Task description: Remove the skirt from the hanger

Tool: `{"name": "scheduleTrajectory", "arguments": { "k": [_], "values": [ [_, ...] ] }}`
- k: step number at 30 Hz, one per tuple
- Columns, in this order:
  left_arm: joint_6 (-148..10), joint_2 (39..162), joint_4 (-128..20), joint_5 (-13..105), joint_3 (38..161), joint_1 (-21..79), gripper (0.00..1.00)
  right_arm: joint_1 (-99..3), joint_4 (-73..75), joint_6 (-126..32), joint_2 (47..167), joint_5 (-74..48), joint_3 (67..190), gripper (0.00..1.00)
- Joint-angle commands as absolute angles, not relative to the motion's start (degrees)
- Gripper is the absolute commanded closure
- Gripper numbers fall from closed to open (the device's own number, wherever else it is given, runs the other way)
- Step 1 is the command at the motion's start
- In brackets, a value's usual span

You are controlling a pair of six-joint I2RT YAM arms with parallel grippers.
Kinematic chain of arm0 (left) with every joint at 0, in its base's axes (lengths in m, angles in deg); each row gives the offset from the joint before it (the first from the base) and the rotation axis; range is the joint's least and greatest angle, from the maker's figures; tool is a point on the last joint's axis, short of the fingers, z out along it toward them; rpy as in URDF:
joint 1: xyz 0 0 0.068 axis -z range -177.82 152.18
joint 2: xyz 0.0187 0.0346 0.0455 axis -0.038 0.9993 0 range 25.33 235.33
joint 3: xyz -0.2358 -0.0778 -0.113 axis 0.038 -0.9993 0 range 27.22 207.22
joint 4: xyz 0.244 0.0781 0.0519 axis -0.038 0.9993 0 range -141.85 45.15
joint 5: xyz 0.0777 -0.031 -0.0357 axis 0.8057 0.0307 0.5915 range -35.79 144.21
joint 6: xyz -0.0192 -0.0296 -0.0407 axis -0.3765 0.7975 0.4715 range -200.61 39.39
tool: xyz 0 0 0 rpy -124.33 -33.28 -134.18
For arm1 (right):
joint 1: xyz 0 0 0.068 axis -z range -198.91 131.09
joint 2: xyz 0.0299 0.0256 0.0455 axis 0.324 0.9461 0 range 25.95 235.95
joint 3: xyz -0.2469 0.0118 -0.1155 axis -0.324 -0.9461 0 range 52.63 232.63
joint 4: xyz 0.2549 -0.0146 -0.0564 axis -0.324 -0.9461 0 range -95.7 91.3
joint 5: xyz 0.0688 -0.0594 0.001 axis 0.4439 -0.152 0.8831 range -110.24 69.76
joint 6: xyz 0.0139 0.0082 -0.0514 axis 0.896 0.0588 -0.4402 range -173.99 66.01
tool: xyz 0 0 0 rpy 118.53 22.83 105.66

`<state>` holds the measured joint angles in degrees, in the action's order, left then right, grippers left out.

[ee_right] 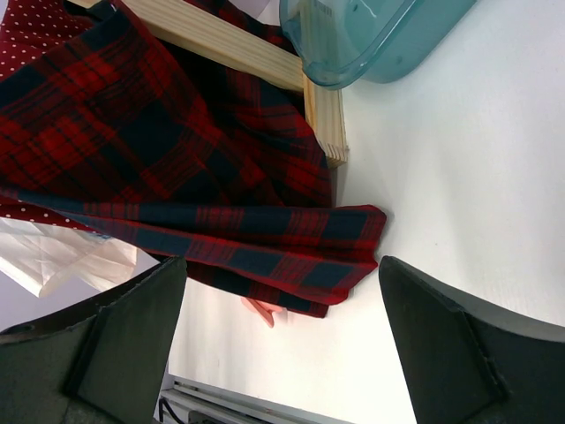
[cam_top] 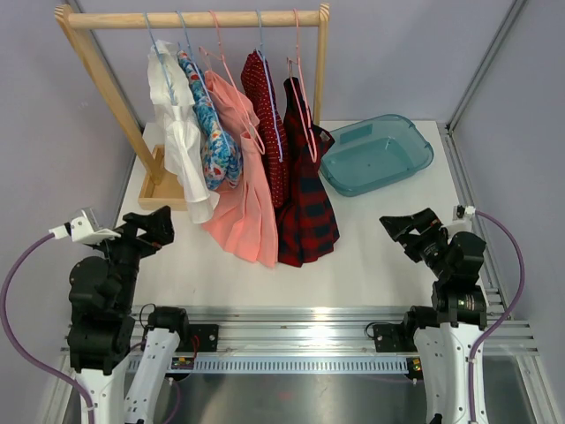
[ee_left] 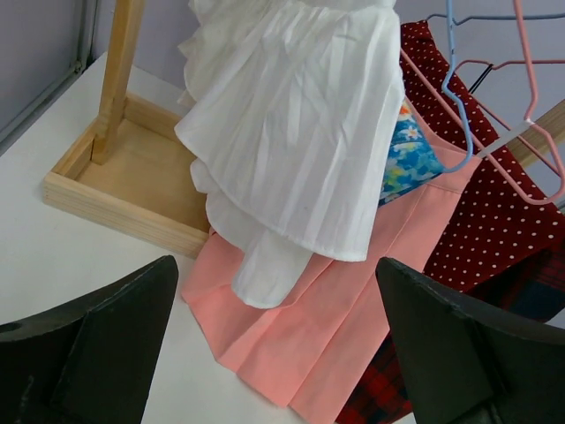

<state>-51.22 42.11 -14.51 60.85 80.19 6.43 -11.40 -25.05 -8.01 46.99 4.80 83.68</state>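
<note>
Several skirts hang on hangers from a wooden rack: a white one, a blue floral one, a pink pleated one, a red dotted one and a red-and-navy plaid one. The pink and plaid hems rest on the table. My left gripper is open and empty, left of the skirts; its wrist view shows the white skirt over the pink skirt. My right gripper is open and empty, right of the plaid skirt.
A teal plastic bin sits at the back right of the white table and shows in the right wrist view. The rack's wooden base box stands at the back left. Grey walls enclose the table.
</note>
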Motion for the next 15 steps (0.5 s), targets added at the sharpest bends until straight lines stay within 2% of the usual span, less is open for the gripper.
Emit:
{"name": "scheduleTrajectory", "arguments": {
  "k": [1,4,5,7,11,15],
  "values": [
    [-53.5,43.5,-11.7,59.2,83.6,6.5,0.01,-11.3,-24.7,-7.3,46.0,4.3,83.7,0.02],
    [-55.2,41.1,-14.9,52.0,80.8,6.5,0.01,-11.3,-23.7,-9.5,45.3,4.9,83.7,0.03],
    [-55.6,37.1,-16.9,46.2,78.9,6.5,0.01,-11.3,-23.3,-9.5,45.1,5.0,83.5,0.03],
    [-55.1,32.9,-23.0,43.9,73.9,6.6,0.01,-11.3,-23.0,-8.4,45.3,5.2,83.2,0.03],
    [-51.9,34.0,-19.9,51.9,74.5,6.7,0.01,-11.3,-20.8,-5.3,44.9,9.4,82.0,0.02],
    [-55.5,46.4,-17.3,58.2,83.1,6.7,0.01,-11.3,-21.5,-8.1,45.2,10.7,83.5,0.02]
  ]
}}
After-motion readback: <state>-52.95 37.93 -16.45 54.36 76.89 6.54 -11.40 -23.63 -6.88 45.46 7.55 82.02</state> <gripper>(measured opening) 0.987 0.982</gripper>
